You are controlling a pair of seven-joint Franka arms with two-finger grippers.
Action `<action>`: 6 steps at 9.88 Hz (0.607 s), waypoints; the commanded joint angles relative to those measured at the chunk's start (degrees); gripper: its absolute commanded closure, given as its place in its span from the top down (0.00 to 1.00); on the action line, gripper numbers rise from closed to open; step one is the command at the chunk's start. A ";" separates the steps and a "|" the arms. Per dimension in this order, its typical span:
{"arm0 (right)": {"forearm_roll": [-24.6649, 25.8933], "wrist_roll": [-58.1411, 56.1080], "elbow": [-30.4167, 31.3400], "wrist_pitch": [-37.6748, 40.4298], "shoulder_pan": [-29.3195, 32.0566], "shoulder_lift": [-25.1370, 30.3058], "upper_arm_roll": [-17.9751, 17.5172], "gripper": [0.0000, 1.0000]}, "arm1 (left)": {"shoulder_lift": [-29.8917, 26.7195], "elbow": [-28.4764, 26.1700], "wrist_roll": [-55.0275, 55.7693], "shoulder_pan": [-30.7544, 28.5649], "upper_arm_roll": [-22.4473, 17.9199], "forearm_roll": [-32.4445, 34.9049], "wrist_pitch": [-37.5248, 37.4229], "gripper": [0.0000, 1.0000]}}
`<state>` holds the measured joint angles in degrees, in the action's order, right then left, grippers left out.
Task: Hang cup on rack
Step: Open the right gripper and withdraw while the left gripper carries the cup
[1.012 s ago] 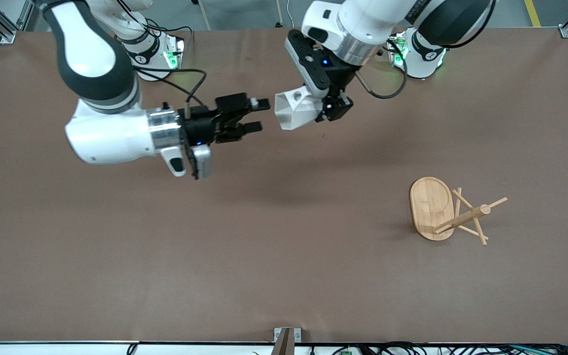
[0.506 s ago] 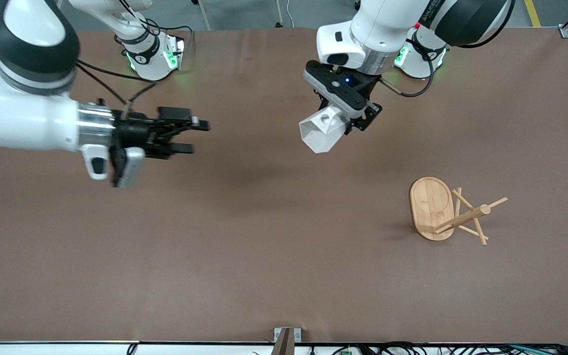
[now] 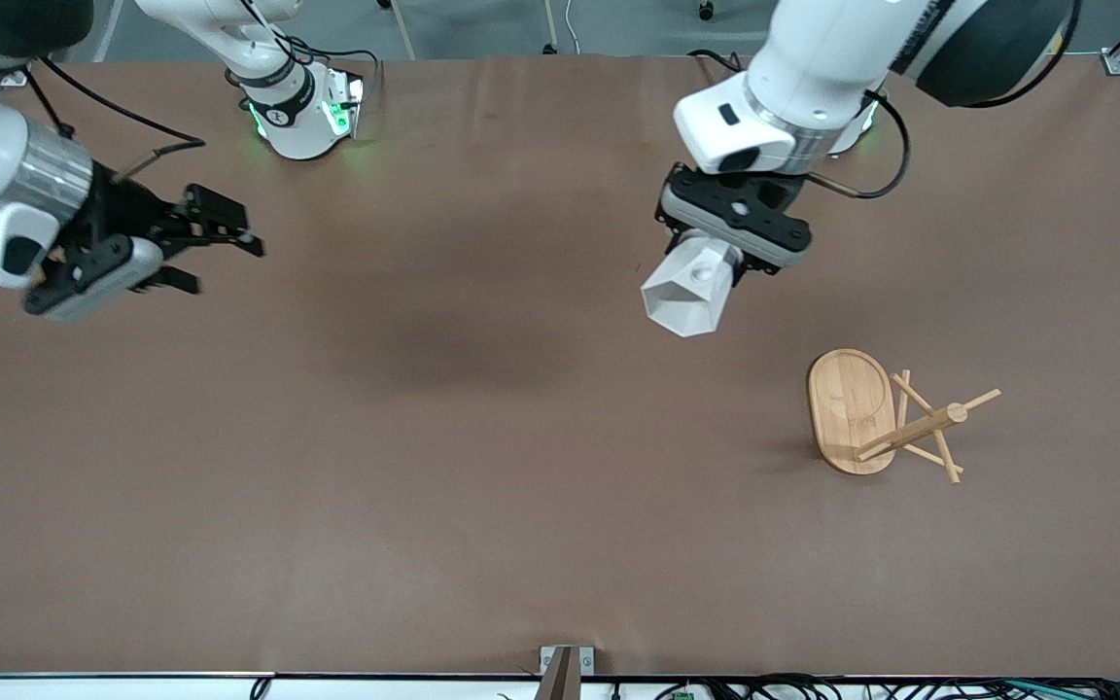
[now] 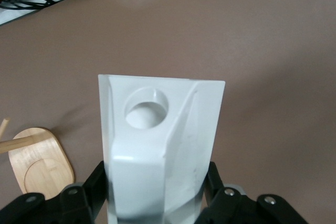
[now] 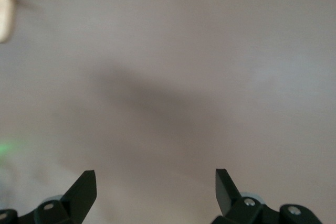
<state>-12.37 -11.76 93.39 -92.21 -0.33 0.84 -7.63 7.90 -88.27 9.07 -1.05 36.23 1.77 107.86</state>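
The rack (image 3: 852, 413) stands upright on the worktop (image 3: 521, 486) toward the left arm's end; the cup (image 3: 684, 292) hangs above the worktop.

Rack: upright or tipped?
Upright. The rack sits on its flat oval base on the table, post and crossing pegs rising above it.

The white faceted cup (image 4: 160, 150) fills the center, clamped at its base between the left gripper's (image 4: 157, 203) black fingers (image 4: 84, 198). A round hole pierces its blocky handle. At eight o'clock sits the bamboo rack's oval base (image 4: 39, 161) on the brown table (image 4: 262, 51).
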 commanded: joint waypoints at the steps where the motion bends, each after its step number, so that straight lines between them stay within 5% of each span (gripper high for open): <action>1: 5.85 0.69 1.89 0.81 -0.11 3.81 2.34 1.00 | -0.86 -1.64 0.52 -2.80 0.42 0.52 -1.42 0.00; 4: 6.13 0.69 -4.77 3.86 -0.46 3.29 8.14 1.00 | -3.41 -8.21 -0.28 -2.38 -5.00 -6.91 -1.08 0.00; 6: 11.11 0.42 -6.11 4.85 -0.29 3.20 8.86 1.00 | -4.82 -14.44 -1.07 -0.71 -7.22 -7.84 2.06 0.00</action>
<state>-4.60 -11.73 88.04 -88.21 -0.32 3.96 1.11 5.70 -95.46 8.53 -2.84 30.37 -4.78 106.92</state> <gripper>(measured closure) 0.000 0.247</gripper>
